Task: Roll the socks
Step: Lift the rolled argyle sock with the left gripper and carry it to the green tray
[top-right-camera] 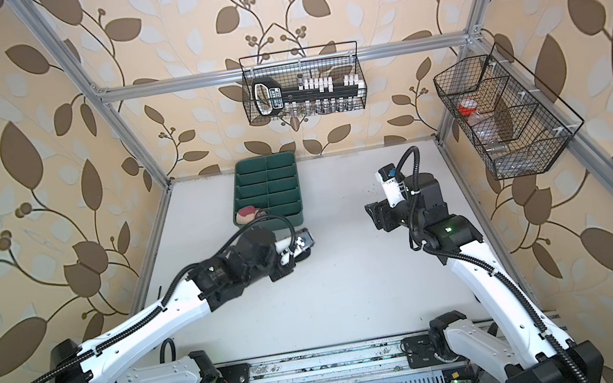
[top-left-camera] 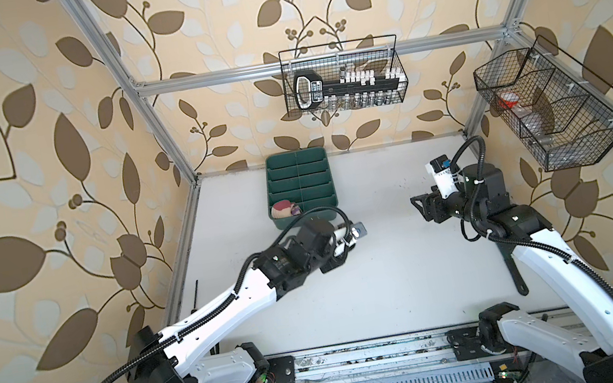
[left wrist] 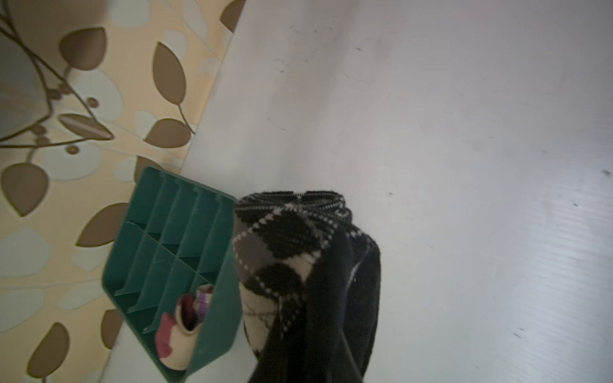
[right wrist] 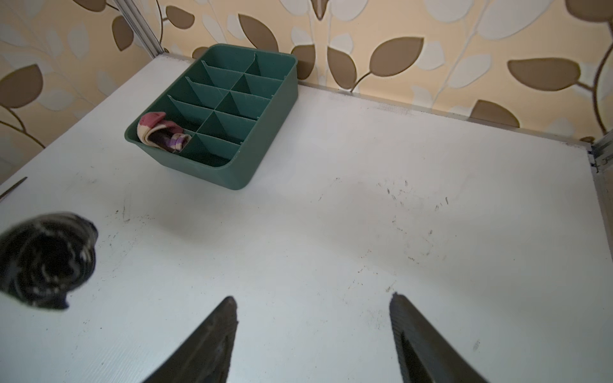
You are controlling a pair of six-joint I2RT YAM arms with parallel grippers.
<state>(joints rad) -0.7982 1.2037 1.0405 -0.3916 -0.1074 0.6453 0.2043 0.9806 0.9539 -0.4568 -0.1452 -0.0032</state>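
Over the white surface [top-left-camera: 397,291], with the green tray [top-left-camera: 317,190] at upper centre of both top views, your left jaws pinch the rolled argyle sock [left wrist: 282,252] near it, right jaws wide and empty, so a shallow grip could let the roll unwind, or drop it onto the beige sock [top-left-camera: 284,209] in the tray's lower-left compartment.

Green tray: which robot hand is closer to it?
Left. The left hand, shut on the argyle sock, hangs just in front of the tray's near edge. The right hand is open and farther off, to the tray's right.
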